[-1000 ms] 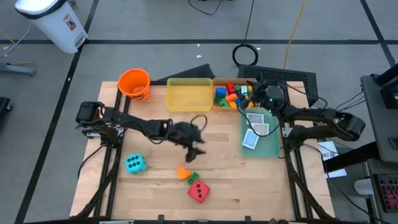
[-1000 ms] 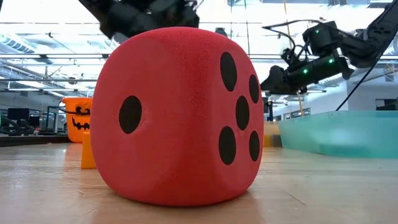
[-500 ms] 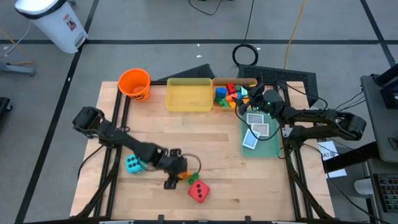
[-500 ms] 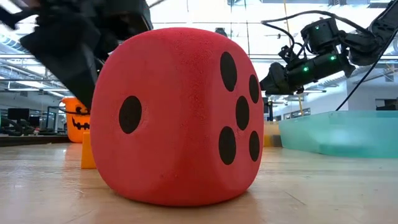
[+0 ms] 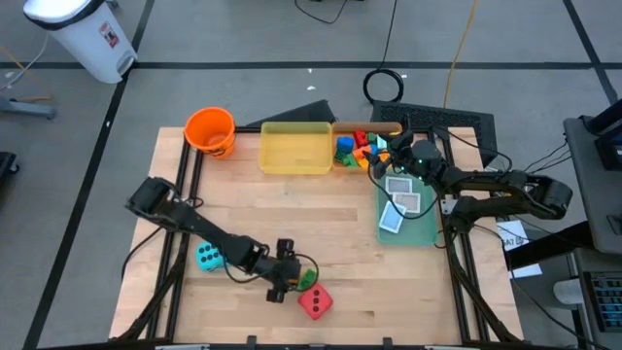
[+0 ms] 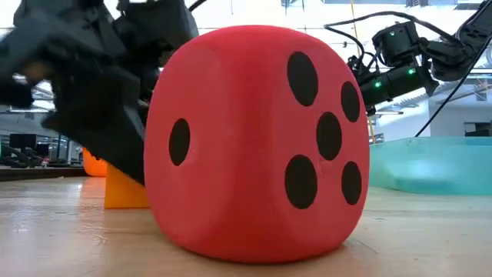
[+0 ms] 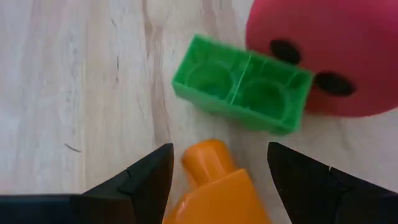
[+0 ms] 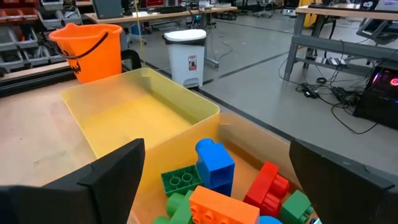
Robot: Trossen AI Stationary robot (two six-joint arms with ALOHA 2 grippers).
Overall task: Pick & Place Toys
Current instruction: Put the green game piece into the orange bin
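Observation:
An orange brick (image 7: pixel 214 186) lies on the table near its front edge, between the fingers of my open left gripper (image 7: pixel 217 177), which slants down over it (image 5: pixel 283 276). Whether the fingers touch the brick I cannot tell. Just beyond it a green brick (image 7: pixel 242 84) lies open side up against the red die (image 5: pixel 314 302). The cyan die (image 5: pixel 208 256) rests on the near side of my left arm. My right gripper (image 8: pixel 217 186) hovers open and level above the loose bricks (image 5: pixel 358 148) in the far tray.
At the back stand an orange bucket (image 5: pixel 210 130), a yellow tray (image 5: pixel 294 148) and an orange tray (image 5: pixel 381 127) with several bricks. A green tray (image 5: pixel 424 228) at the right holds white cards (image 5: pixel 400 199). Bare wood lies mid-table.
My left gripper has swung from the table's middle toward the near edge and down, rolling as it went, and now straddles the orange brick. The red die has shifted a little and turned slightly on the table.

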